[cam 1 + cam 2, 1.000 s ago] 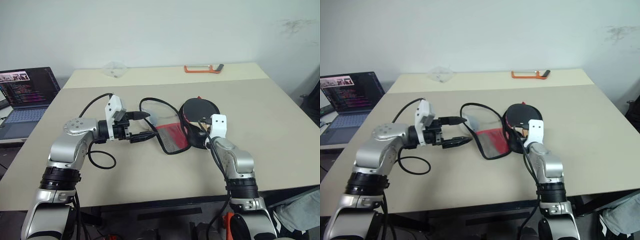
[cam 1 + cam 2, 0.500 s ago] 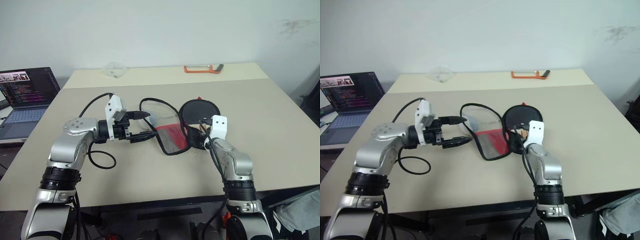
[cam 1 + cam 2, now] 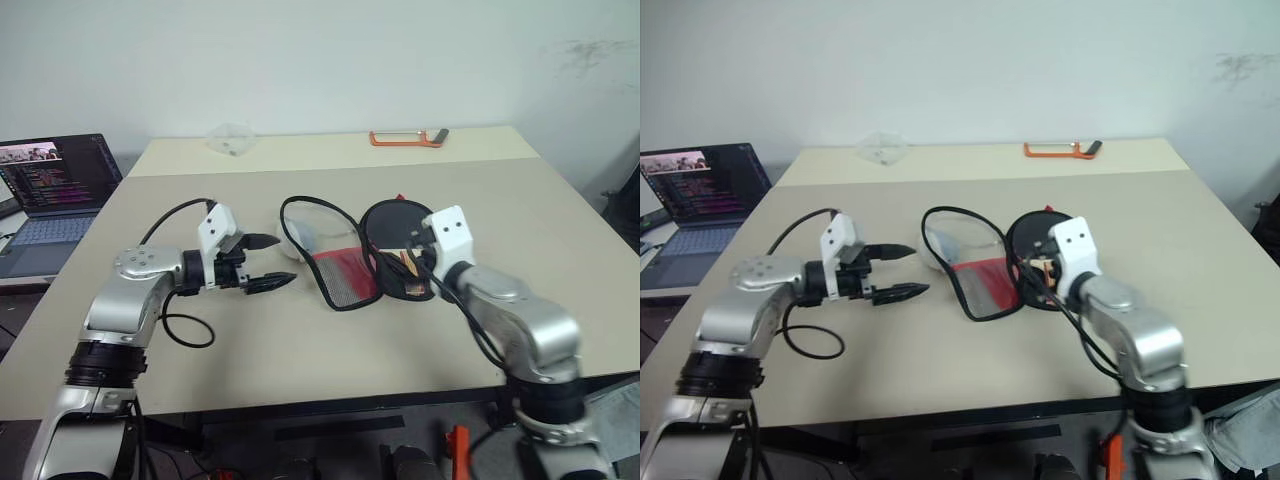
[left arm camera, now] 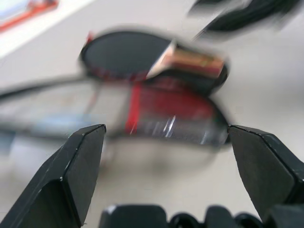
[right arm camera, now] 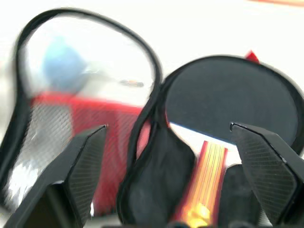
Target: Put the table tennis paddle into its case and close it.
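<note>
1. Our right pincer (image 3: 418,243) is released, hovering just above the paddle's handle (image 5: 207,183).
2. Our left pincer (image 3: 262,262) is spread empty, beside the case (image 3: 335,262), apart from it.
3. The paddle (image 3: 400,225) lies in the case's open half on the surface (image 3: 300,340).
4. We judge the paddle stiff and light; the case is soft and floppy, best taken by the flap's (image 3: 310,225) zip edge.

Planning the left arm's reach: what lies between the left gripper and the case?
Bare tabletop between left gripper and case, seen in the left eye view.
</note>
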{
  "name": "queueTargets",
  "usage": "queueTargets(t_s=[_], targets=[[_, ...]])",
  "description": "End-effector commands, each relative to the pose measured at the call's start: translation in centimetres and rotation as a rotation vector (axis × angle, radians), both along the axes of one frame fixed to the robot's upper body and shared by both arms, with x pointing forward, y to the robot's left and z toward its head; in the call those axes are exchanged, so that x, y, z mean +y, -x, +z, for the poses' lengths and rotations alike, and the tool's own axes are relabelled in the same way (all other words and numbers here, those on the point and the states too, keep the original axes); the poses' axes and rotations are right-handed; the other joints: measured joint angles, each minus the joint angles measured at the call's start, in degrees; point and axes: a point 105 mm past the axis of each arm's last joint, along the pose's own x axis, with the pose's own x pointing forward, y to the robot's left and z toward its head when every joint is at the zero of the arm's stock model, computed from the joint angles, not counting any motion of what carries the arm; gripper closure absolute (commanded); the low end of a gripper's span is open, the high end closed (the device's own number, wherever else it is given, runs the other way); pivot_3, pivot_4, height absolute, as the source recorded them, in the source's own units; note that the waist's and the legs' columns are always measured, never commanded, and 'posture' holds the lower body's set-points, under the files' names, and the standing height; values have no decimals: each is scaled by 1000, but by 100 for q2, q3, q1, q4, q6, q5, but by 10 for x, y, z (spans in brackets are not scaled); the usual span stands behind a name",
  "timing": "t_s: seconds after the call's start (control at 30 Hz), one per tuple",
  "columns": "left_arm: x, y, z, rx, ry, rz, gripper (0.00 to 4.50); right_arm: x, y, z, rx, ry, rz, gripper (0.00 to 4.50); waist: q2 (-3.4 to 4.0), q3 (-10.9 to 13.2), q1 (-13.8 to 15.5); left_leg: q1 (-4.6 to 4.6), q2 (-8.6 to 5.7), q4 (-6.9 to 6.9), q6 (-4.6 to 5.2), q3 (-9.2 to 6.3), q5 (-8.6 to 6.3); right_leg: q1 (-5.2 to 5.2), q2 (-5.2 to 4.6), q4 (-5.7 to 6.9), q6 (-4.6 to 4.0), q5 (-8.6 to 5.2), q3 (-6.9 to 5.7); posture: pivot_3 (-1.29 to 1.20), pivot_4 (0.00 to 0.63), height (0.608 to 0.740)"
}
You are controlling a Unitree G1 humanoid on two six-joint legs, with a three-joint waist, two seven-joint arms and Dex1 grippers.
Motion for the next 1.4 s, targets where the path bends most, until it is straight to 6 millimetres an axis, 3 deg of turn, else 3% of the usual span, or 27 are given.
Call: queueTargets(t_s=[0.03,0.07,0.17,0.33,0.5,0.7,0.9,1.17,1.27,1.4], targets=[[6,-4,-11,-21,-74,7,0,1,30,18,-5,1,257,20,-6,3,12,0,1,0,0,0,0,2,0,0,0,0,-1,0,150,740],[7,-6,-14,-18,-80,12,0,-5,34,19,11,8,279,20,-8,4,27,-2,1,2,1,-1,0,3,0,-1,0,0,-4,0,150,740],[10,-16,-24,-14,-116,45,646,-23,44,21,48,40,323,0,-19,9,71,-3,1,7,2,-2,-1,7,-2,-1,1,0,-7,0,150,740],[-14,-36,-25,-38,-67,44,2487,-24,73,31,98,27,493,0,-32,14,129,-5,1,11,3,-5,-1,11,-3,-1,1,0,-13,0,150,740],[-37,-46,-22,-44,-21,12,4359,-28,78,39,65,48,531,0,-46,18,122,-7,-2,14,4,-2,-2,12,-10,-4,2,1,-13,0,150,740],[-67,-53,-16,-38,35,-42,4455,-49,66,48,27,82,433,0,-58,26,136,-8,-4,17,3,-3,-2,11,-12,-1,2,1,-15,0,150,740],[-129,-51,16,-93,142,-195,4455,-83,65,62,8,139,325,0,-70,32,242,-19,-8,21,3,-7,-2,11,-17,-7,3,1,-22,0,150,740],[-201,-44,39,-135,221,-342,4455,-124,55,81,-49,178,115,0,-79,38,285,-20,-9,22,4,2,-2,11,-18,-10,4,2,-19,0,150,740],[-207,-47,38,-146,212,-346,4455,-122,52,76,-40,158,98,0,-81,39,254,-18,-7,19,4,9,-2,10,-18,-9,4,2,-14,0,150,740],[-199,-52,34,-150,207,-320,4455,-122,43,72,-57,88,43,0,-82,40,242,-11,-3,18,4,11,-2,10,-15,-2,4,2,-10,0,150,740]])
